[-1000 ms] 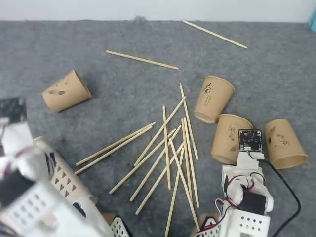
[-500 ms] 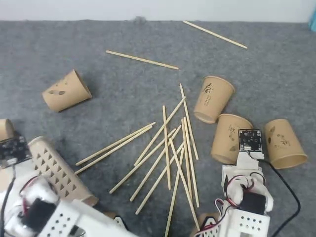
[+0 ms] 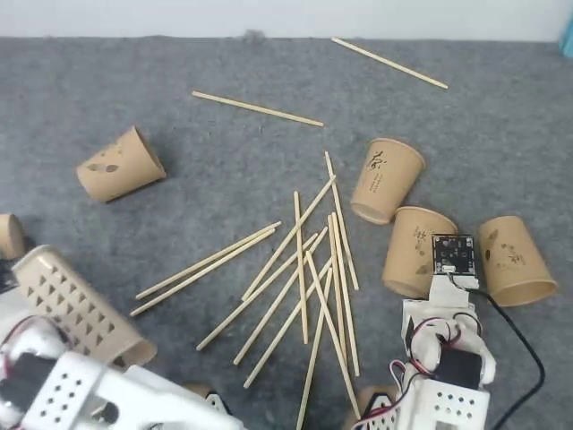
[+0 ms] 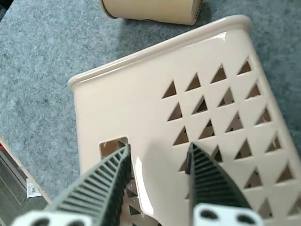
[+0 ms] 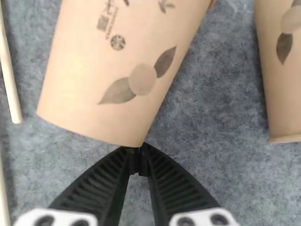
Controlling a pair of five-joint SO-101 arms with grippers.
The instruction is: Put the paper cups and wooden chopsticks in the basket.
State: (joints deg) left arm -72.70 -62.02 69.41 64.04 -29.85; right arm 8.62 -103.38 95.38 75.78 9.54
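Observation:
The cream basket (image 3: 72, 305) with triangular holes lies on its side at the lower left. My left gripper (image 4: 157, 162) is open, its fingers spread just over the basket's wall (image 4: 141, 94) near a handle slot. One paper cup (image 4: 153, 9) lies beyond the basket's rim. My right gripper (image 5: 139, 162) is shut, its tip at the base of a paper cup (image 5: 122, 70) lying on its side. In the high view that cup (image 3: 416, 251) lies between two others (image 3: 387, 179) (image 3: 513, 260). A further cup (image 3: 119, 164) lies at the left. Several wooden chopsticks (image 3: 304, 269) are strewn across the middle.
Two single chopsticks (image 3: 257, 108) (image 3: 389, 62) lie towards the far side of the grey carpet. Part of a cup (image 3: 9, 235) shows at the left edge. The right arm's body (image 3: 448, 358) stands at the bottom right, the left arm's (image 3: 54, 394) at the bottom left.
The left arm has swung down and to the left, and the basket has shifted left with it, uncovering the cup at the left edge. The right arm has kept still.

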